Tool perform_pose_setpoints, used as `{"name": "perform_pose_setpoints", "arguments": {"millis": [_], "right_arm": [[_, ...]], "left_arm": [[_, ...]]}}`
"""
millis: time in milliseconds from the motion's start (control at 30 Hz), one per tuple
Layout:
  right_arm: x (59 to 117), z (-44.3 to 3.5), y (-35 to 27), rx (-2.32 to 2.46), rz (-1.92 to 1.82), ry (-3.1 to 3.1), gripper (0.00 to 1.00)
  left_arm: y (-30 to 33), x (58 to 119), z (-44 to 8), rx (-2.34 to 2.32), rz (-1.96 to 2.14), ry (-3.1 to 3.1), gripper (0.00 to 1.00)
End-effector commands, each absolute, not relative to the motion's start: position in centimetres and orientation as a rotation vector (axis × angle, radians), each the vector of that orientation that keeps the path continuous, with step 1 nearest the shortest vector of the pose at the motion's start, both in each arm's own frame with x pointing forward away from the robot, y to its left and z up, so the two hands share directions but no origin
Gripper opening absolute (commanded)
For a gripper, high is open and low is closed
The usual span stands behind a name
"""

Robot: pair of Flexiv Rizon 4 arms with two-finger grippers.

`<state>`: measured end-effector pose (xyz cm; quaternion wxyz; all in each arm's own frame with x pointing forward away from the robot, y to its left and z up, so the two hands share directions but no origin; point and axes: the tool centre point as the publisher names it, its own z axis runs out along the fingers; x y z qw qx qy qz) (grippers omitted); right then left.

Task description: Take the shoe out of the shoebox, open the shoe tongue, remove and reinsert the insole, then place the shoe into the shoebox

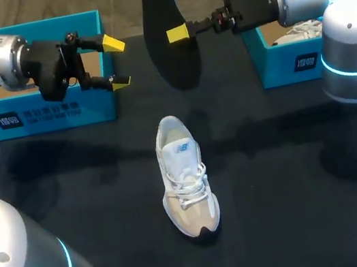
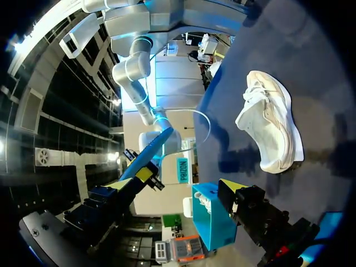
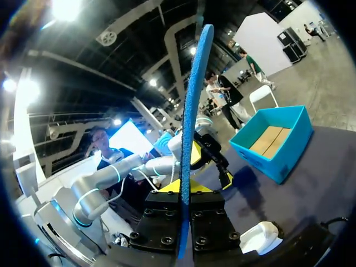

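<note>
A beige and white shoe (image 1: 184, 174) lies on the black table (image 1: 290, 176), toe towards me; it also shows ahead of the fingers as the shoe (image 2: 270, 125). My right gripper (image 1: 178, 34) is shut on the insole (image 1: 167, 31), which hangs on edge above the table, black on the side facing the head camera. In the right wrist view the insole (image 3: 192, 111) is a blue edge rising from between the right gripper (image 3: 186, 188). My left gripper (image 1: 115, 63) is open and empty, in the air left of the insole. In its own view the left gripper (image 2: 178, 186) faces the insole (image 2: 147, 153).
An open blue shoebox (image 1: 57, 110) stands at the back left, with cardboard showing inside. A second blue box (image 1: 283, 60) at the back right holds a white shoe (image 1: 302, 30). Bare table surrounds the shoe.
</note>
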<state>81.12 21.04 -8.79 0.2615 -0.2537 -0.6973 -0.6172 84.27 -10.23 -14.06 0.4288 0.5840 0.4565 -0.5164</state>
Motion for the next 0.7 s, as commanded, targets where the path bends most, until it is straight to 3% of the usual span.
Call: {"name": "perform_pose_setpoints", "arguments": {"millis": [33, 700], "right_arm": [[81.2, -8.9, 21.3, -0.687, -1.671, -1.888, 0.00], [84.5, -15.5, 20.8, -0.442, -1.765, -2.022, 0.00]], "left_arm": [[-10.0, 84.5, -14.1, 1.451, -1.329, 1.160, 1.00], [-7.8, 85.3, -16.6, 1.243, -1.508, 1.826, 1.00]]}}
